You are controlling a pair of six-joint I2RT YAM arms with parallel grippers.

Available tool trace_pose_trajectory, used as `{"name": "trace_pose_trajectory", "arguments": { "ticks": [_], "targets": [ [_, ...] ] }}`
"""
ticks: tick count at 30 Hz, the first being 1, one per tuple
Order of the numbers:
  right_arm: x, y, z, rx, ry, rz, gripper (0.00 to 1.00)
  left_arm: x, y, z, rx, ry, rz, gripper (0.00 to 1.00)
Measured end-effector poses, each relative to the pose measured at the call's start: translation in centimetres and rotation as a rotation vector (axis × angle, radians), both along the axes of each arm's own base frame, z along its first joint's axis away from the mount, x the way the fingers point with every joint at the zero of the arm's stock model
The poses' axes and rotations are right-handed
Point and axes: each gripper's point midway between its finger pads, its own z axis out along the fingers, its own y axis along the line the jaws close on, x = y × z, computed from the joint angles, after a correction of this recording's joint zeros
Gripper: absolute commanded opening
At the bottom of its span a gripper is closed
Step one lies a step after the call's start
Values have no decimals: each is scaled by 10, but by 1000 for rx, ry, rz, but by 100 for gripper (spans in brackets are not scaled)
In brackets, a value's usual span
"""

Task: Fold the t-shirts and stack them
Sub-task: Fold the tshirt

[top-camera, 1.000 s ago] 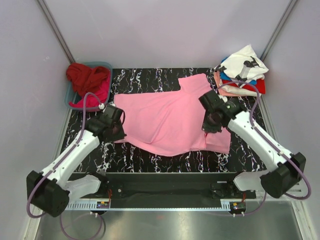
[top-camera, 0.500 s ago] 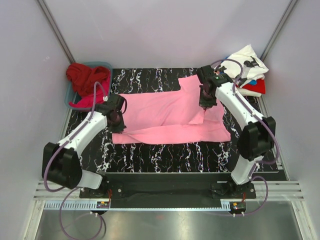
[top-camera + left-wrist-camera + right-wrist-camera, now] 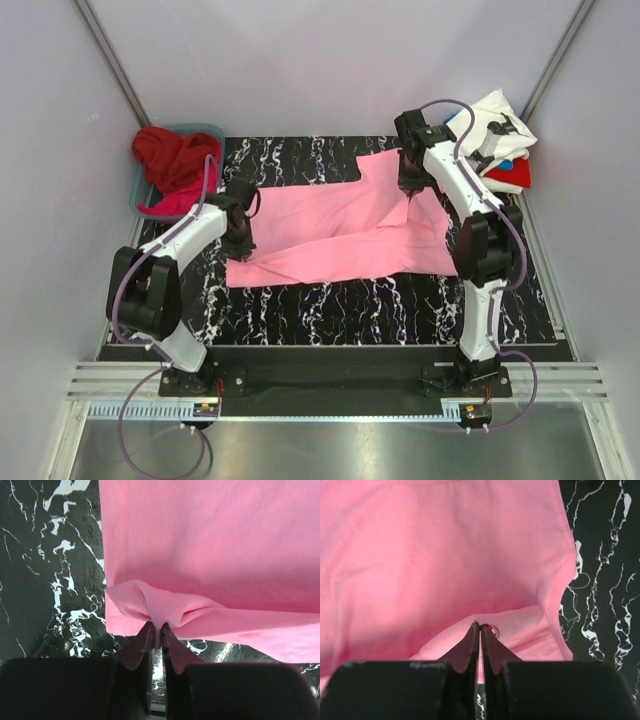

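the left pincer point(image 3: 238, 228) and right pincer point(image 3: 410, 185), each clamped on the pink t-shirt point(image 3: 340, 235) lying mid tabletop point(image 3: 400, 300), have carried its near hem from 6 toward 12 o'clock; this fold looks nearly laid.

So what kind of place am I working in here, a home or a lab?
Most likely a lab test cell: plain panel walls with metal corner posts, a black marbled mat under the pink t-shirt, and a slotted metal rail along the near edge.
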Motion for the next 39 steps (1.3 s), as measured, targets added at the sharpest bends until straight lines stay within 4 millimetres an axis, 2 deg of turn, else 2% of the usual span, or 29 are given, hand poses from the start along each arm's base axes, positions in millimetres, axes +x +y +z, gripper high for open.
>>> {"name": "trace_pose_trajectory", "arguments": {
  "ticks": [1,2,3,4,5,9,12,14,15,16,19,23,26,28,31,39],
  "targets": [
    [5,0,-3,-10,6,1,39,2,1,-1,2,2,-2,59],
    [10,-1,-6,-22,8,-2,84,4,2,-1,6,6,-6,70],
    [16,-2,-12,-33,11,-10,98,5,2,-1,6,5,-1,78],
    [21,-6,-17,-57,17,-15,100,6,3,-1,6,3,1,87],
    [22,-10,-24,-77,30,-27,100,5,3,1,5,-1,4,98],
    [7,-34,-43,-120,85,-107,100,2,4,24,-20,-81,28,99],
    [-23,-53,-49,-106,115,-184,100,-14,7,45,-63,-178,60,99],
    [-49,-63,-47,-56,110,-233,99,-29,10,49,-92,-225,87,99],
    [-64,-68,-43,-18,102,-264,100,-39,11,42,-99,-219,105,99],
    [-78,-71,-39,28,86,-290,100,-46,12,43,-111,-237,113,99],
    [-110,-81,-29,163,18,-373,100,-69,16,17,-124,-203,156,97],
    [-138,-82,-40,271,5,-429,98,-89,18,-17,-135,-138,206,92],
    [-151,-80,-65,347,48,-463,92,-91,18,-29,-148,-138,240,89],
    [-161,-85,-81,398,78,-509,89,-88,19,-33,-158,-153,264,89],
    [-171,-93,-96,442,108,-563,86,-84,23,-38,-166,-174,294,87],
    [-155,-93,-110,515,97,-569,74,-60,24,-41,-188,-243,326,78]
  ]
}}
